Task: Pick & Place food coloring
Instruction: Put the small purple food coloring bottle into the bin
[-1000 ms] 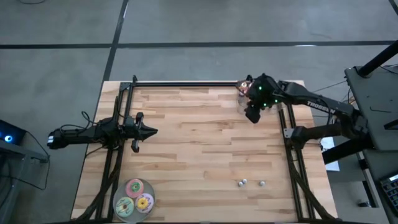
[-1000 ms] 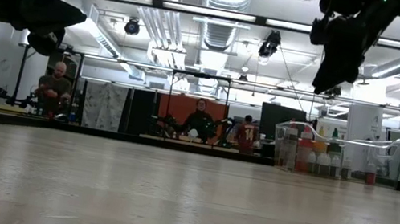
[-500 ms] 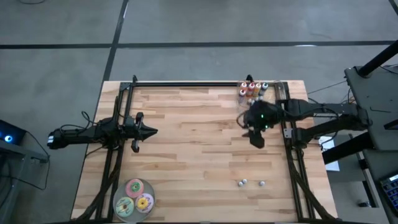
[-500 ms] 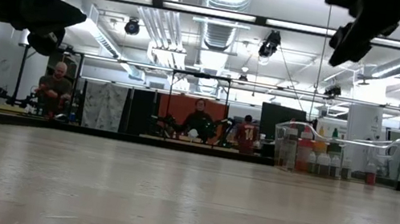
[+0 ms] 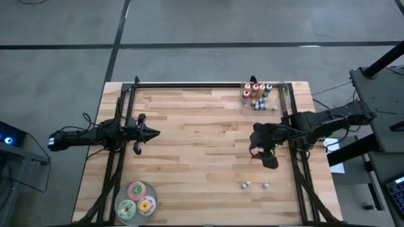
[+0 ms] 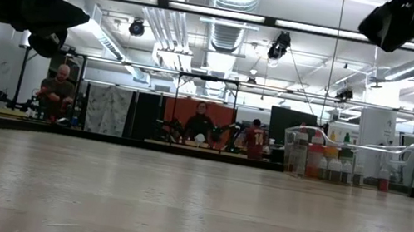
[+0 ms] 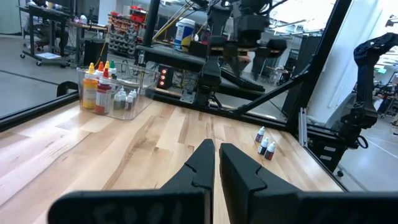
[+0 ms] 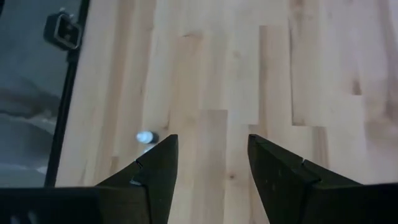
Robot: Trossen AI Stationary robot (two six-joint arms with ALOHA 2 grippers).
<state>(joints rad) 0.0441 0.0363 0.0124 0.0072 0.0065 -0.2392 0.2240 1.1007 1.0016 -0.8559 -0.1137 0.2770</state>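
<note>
Right gripper [image 5: 269, 160] wide, empty, above desk [image 5: 189, 164] near right edge. Centre over one loose bottle [image 5: 266, 186], descend upright, close gently.

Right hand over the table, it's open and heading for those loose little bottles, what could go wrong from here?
1. The loose bottles are tiny next to the right hand, standing close together; open fingers could topple one or catch two.
2. The right wrist view shows only two bottles, off to the side of the fingers, so the hand may come down misaligned.
3. The clear bin is already crowded; placing another might topple bottles inside.
</note>
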